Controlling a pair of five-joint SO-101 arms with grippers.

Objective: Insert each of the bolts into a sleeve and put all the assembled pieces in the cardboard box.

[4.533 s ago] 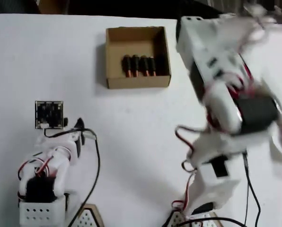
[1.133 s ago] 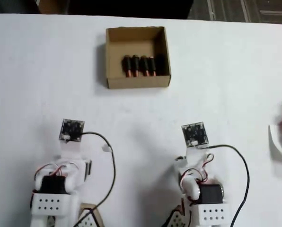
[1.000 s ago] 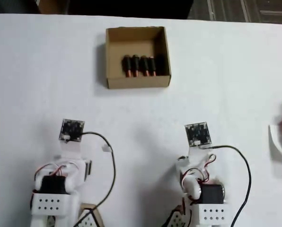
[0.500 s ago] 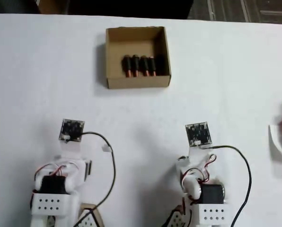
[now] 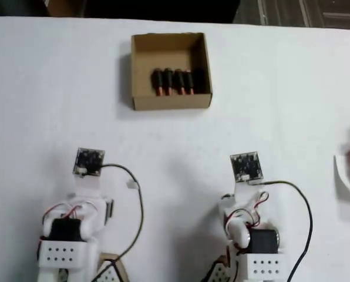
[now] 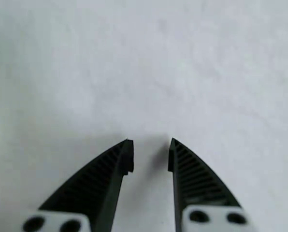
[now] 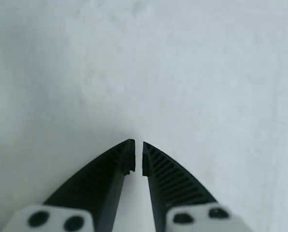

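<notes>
The sleeved bolts [image 5: 172,81] in the far box [image 5: 169,101] look light, rigid and rollable, best pinched across the middle; left gripper [image 6: 150,155] slightly parted, right gripper [image 7: 136,158] closed, both empty.

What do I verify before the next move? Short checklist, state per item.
1. Assembled pieces in cardboard box: ok, four lie side by side inside.
2. Each piece fully seated: cannot tell, too small in the high view.
3. Box flat on table: ok.
4. Left gripper empty: ok, fingers slightly apart.
5. Right gripper empty: ok, fingers nearly touching.
6. Arms away from box: ok, both folded at the near table edge.
</notes>
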